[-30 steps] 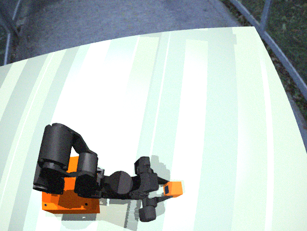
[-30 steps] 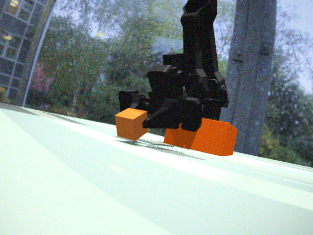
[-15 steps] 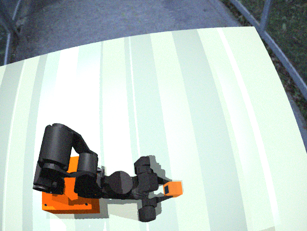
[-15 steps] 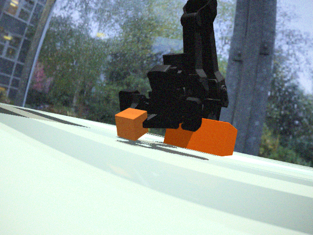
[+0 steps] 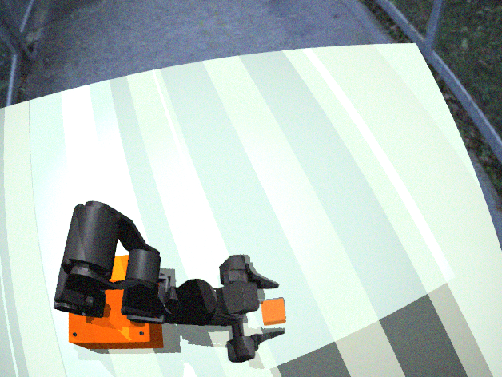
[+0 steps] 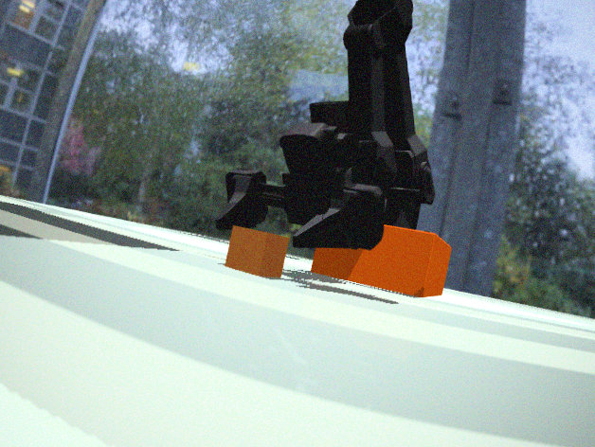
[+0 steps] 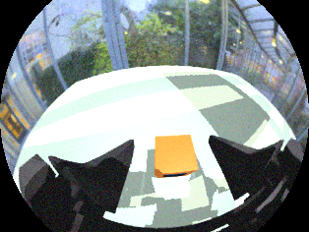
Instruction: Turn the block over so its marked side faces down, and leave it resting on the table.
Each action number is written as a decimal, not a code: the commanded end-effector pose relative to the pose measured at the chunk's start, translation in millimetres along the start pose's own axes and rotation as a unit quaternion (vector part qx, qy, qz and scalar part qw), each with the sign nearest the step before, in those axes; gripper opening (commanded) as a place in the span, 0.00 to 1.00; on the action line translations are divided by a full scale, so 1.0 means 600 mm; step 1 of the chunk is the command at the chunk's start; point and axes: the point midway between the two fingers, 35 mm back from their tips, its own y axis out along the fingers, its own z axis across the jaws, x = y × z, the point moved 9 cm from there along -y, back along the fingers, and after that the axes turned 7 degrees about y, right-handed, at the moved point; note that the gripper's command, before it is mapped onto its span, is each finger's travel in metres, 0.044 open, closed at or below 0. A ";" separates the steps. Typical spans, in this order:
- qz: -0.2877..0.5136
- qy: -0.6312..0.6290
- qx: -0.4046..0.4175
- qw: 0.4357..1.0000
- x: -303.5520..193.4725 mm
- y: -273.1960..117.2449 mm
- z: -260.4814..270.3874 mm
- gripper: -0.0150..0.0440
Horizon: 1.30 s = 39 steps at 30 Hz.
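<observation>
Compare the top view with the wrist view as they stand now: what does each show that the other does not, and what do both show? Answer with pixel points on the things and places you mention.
Only the top view: the arm's orange base [image 5: 87, 334] and the arm's upper links [image 5: 91, 239].

Only the wrist view: a thin dark strip low on the side of the block [image 5: 273, 311] [image 7: 174, 153] that faces the gripper [image 5: 280, 308] [image 7: 173, 141].

Both: the gripper open, one finger on each side of the orange block, touching neither, and the striped tabletop [image 5: 324, 162] [image 7: 98, 110].

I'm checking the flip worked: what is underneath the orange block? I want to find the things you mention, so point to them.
Under the orange block [image 5: 273, 311] [image 6: 257, 252] [image 7: 174, 153] is the pale striped table [image 5: 284, 182] [image 6: 192, 346] [image 7: 98, 115]; its underside, marked or not, is covered.
</observation>
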 end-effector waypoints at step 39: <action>0.156 0.023 -0.029 0.987 0.085 0.003 0.005 1.00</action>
